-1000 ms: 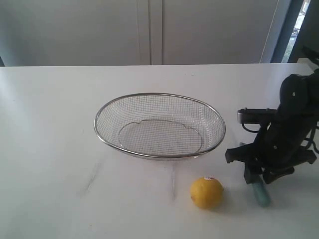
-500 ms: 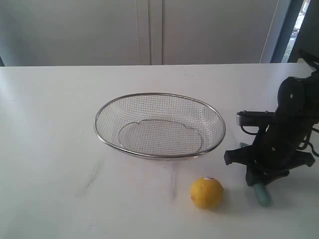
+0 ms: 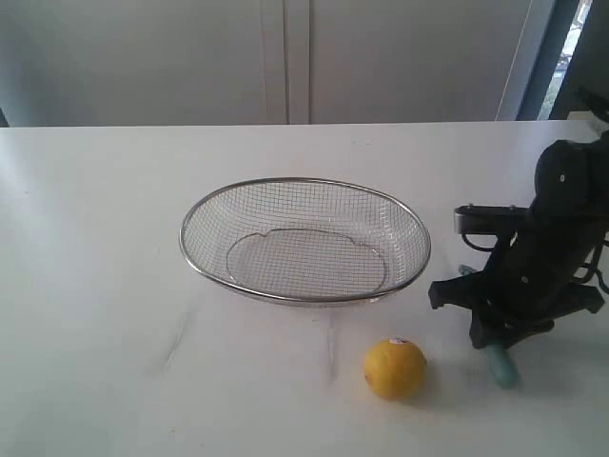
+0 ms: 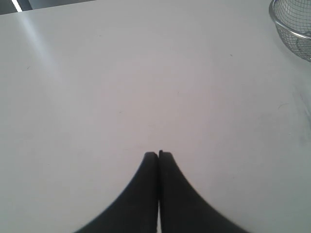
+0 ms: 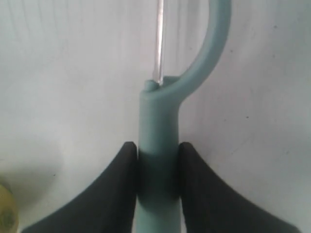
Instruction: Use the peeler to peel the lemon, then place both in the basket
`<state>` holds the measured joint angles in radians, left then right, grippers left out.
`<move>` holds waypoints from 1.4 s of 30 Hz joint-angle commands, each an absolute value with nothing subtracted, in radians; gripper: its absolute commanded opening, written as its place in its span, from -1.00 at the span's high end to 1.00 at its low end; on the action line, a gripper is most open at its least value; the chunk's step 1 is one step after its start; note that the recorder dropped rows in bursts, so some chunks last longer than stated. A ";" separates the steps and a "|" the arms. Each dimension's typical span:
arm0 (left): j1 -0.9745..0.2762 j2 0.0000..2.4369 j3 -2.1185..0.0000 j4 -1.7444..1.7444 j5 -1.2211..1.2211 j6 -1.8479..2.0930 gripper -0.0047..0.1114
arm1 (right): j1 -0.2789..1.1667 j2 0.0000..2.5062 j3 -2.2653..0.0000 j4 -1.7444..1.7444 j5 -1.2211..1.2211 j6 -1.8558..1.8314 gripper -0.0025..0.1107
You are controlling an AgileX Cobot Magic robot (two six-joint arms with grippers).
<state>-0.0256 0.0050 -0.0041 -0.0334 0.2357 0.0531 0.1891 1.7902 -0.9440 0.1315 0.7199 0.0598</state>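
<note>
1. The desk (image 3: 114, 286) is plain white and carries everything.
2. The basket (image 3: 304, 180) sits mid-desk, long axis running left to right in the exterior view, open side up. The left wrist view only catches a bit of its rim (image 4: 291, 30) at the frame edge.
3. The right tool (image 3: 490, 343) is down over the desk, right of the basket. From outside you can't really see its grip. The right wrist view does show it: the right tool (image 5: 158, 160) is clenched on the peeler, one black finger (image 5: 121, 165) pressed against each side of the handle.
4. The left tool (image 4: 158, 155) is out of the exterior shot. Its own camera shows the jaws pressed together on nothing, above bare desk.
5. In the exterior view the peeler (image 3: 501, 368) runs roughly far to near. The handle end pokes out below the tool toward the front edge, and a small teal bit shows on the far side. The wrist camera gets the peeler (image 5: 158, 121) close up, with the curved head and thin blade pointing away from the fingers. Can't tell if it's off the desk.
6. The lemon (image 3: 394, 368) sits in front of the basket, just left of the peeler handle, not touching it, sticker end up. In the right wrist view the lemon (image 5: 5, 213) is just a yellow sliver.
</note>
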 commanded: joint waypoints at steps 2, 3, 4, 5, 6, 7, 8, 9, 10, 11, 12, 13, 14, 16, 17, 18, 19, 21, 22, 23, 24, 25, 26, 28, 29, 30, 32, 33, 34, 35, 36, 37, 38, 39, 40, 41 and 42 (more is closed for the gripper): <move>-0.024 0.000 0.000 -0.036 0.233 0.054 0.91 | 0.190 1.735 -0.940 0.130 0.732 0.076 0.96; -0.024 0.000 0.000 -0.036 0.233 0.054 0.91 | 0.190 1.724 -0.940 0.130 0.734 0.076 0.96; -0.024 0.000 0.000 -0.036 0.233 0.054 0.91 | 0.190 1.715 -0.940 0.130 0.736 0.076 0.96; -0.024 0.000 0.000 -0.036 0.233 0.054 0.91 | 0.190 1.703 -0.940 0.130 0.736 0.076 0.96; -0.024 0.000 0.000 -0.036 0.233 0.054 0.91 | 0.190 1.691 -0.940 0.130 0.738 0.076 0.96; -0.024 0.000 0.000 -0.036 0.233 0.054 0.91 | 0.190 1.678 -0.940 0.130 0.740 0.076 0.96; -0.024 0.000 0.000 -0.036 0.233 0.054 0.91 | 0.190 1.666 -0.940 0.130 0.744 0.076 0.96; -0.024 0.000 0.000 -0.036 0.233 0.054 0.91 | 0.190 1.656 -0.940 0.130 0.747 0.076 0.96; -0.024 0.000 0.000 -0.036 0.233 0.054 0.91 | 0.190 1.641 -0.940 0.130 0.755 0.076 0.96; -0.024 0.000 0.000 -0.036 0.233 0.054 0.91 | 0.190 1.631 -0.940 0.130 0.761 0.076 0.96; -0.024 0.000 0.000 -0.036 0.233 0.054 0.91 | 0.190 1.618 -0.940 0.130 0.764 0.076 0.96; -0.024 0.000 0.000 -0.036 0.233 0.054 0.91 | 0.190 1.605 -0.940 0.130 0.769 0.076 0.96; -0.024 0.000 0.000 -0.036 0.233 0.054 0.91 | 0.190 1.594 -0.940 0.130 0.774 0.076 0.96; -0.024 0.000 0.000 -0.036 0.233 0.054 0.91 | 0.190 1.563 -0.940 0.130 0.783 0.076 0.96; -0.024 0.000 0.000 -0.036 0.233 0.054 0.91 | 0.190 1.551 -0.940 0.130 0.786 0.076 0.96; -0.024 0.000 0.000 -0.036 0.233 0.054 0.91 | 0.190 1.536 -0.940 0.130 0.787 0.076 0.96; -0.024 0.000 0.000 -0.036 0.233 0.054 0.91 | 0.190 1.521 -0.940 0.130 0.787 0.076 0.96; -0.024 0.000 0.000 -0.036 0.233 0.054 0.91 | 0.190 1.494 -0.940 0.130 0.787 0.076 0.96; -0.024 0.000 0.000 -0.036 0.233 0.054 0.91 | 0.190 1.479 -0.940 0.130 0.787 0.076 0.96; -0.024 0.000 0.000 -0.036 0.233 0.054 0.91 | 0.190 1.467 -0.940 0.130 0.787 0.076 0.96; -0.024 0.000 0.000 -0.036 0.233 0.054 0.91 | 0.190 1.452 -0.940 0.130 0.787 0.076 0.96; -0.024 0.000 0.000 -0.036 0.233 0.054 0.91 | 0.190 1.435 -0.940 0.130 0.787 0.076 0.96; -0.024 0.000 0.000 -0.036 0.233 0.054 0.91 | 0.190 1.424 -0.940 0.130 0.787 0.076 0.96; -0.024 0.000 0.000 -0.036 0.233 0.054 0.91 | 0.190 1.399 -0.940 0.130 0.785 0.076 0.96; -0.024 0.000 0.000 -0.036 0.233 0.054 0.91 | 0.190 1.389 -0.940 0.130 0.783 0.076 0.96; -0.024 0.000 0.000 -0.036 0.233 0.054 0.91 | 0.190 1.378 -0.940 0.130 0.783 0.076 0.96; -0.024 0.000 0.000 -0.036 0.233 0.054 0.91 | 0.190 1.358 -0.940 0.130 0.783 0.076 0.96; -0.024 0.000 0.000 -0.036 0.233 0.054 0.91 | 0.190 1.353 -0.940 0.130 0.783 0.076 0.96; -0.024 0.000 0.000 -0.036 0.233 0.054 0.91 | 0.190 1.345 -0.940 0.130 0.781 0.076 0.96; -0.024 0.000 0.000 -0.036 0.233 0.054 0.91 | 0.190 1.340 -0.940 0.130 0.780 0.076 0.96; -0.024 0.000 0.000 -0.036 0.233 0.054 0.91 | 0.190 1.336 -0.940 0.130 0.780 0.076 0.96; -0.024 0.000 0.000 -0.036 0.233 0.054 0.91 | 0.190 1.331 -0.940 0.130 0.780 0.076 0.96; -0.024 0.000 0.000 -0.036 0.233 0.054 0.91 | 0.190 1.328 -0.940 0.130 0.780 0.076 0.96; -0.024 0.000 0.000 -0.036 0.233 0.054 0.91 | 0.190 1.324 -0.940 0.130 0.780 0.076 0.96; -0.024 0.000 0.000 -0.036 0.233 0.054 0.91 | 0.190 1.324 -0.940 0.130 0.780 0.076 0.96; -0.024 0.000 0.000 -0.036 0.233 0.054 0.91 | 0.190 1.324 -0.940 0.130 0.780 0.076 0.96; -0.024 0.000 0.000 -0.036 0.233 0.054 0.91 | 0.190 1.324 -0.940 0.130 0.780 0.076 0.96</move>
